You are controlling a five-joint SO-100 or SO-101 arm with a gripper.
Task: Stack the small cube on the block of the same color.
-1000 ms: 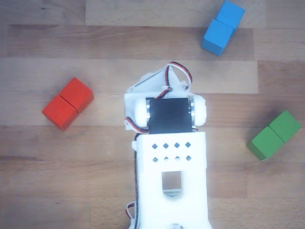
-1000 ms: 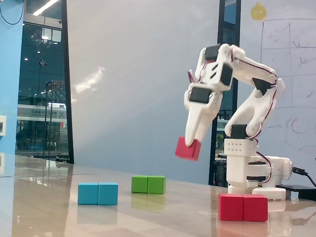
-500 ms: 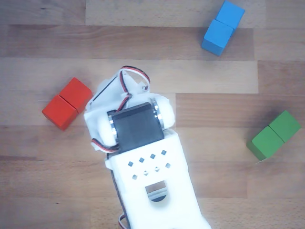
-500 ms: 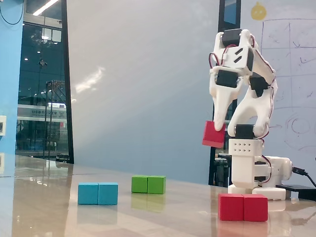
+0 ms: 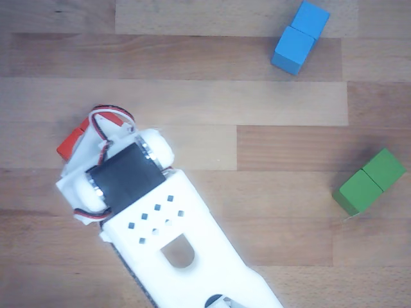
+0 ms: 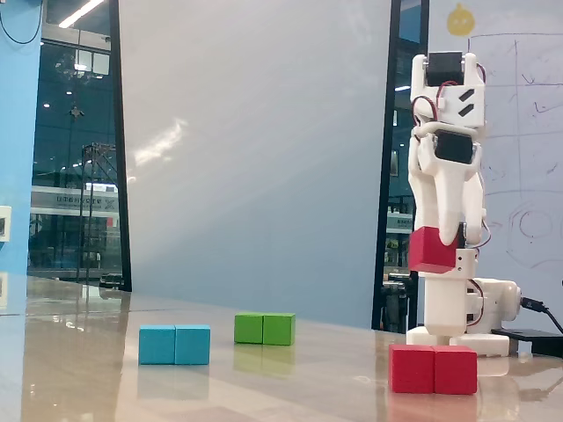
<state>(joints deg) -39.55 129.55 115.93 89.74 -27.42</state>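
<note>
The small red cube (image 6: 431, 250) hangs in the air in the fixed view, with my gripper (image 6: 437, 248) shut on it. Below it on the table lies the red block (image 6: 434, 368), a clear gap between the two. From the other view, looking down, the white arm covers most of the red block (image 5: 72, 140); only its left end shows. There the cube and the fingers are hidden under the arm.
A blue block (image 6: 174, 344) and a green block (image 6: 264, 328) lie to the left on the wooden table in the fixed view. Looking down, the blue block (image 5: 299, 36) is at top right and the green block (image 5: 369, 181) at right. The arm's base (image 6: 457, 319) stands behind the red block.
The arm has swung with the cube from mid-table toward the red block: rightward in the fixed view, leftward seen from above. The cube now hangs over the block.
</note>
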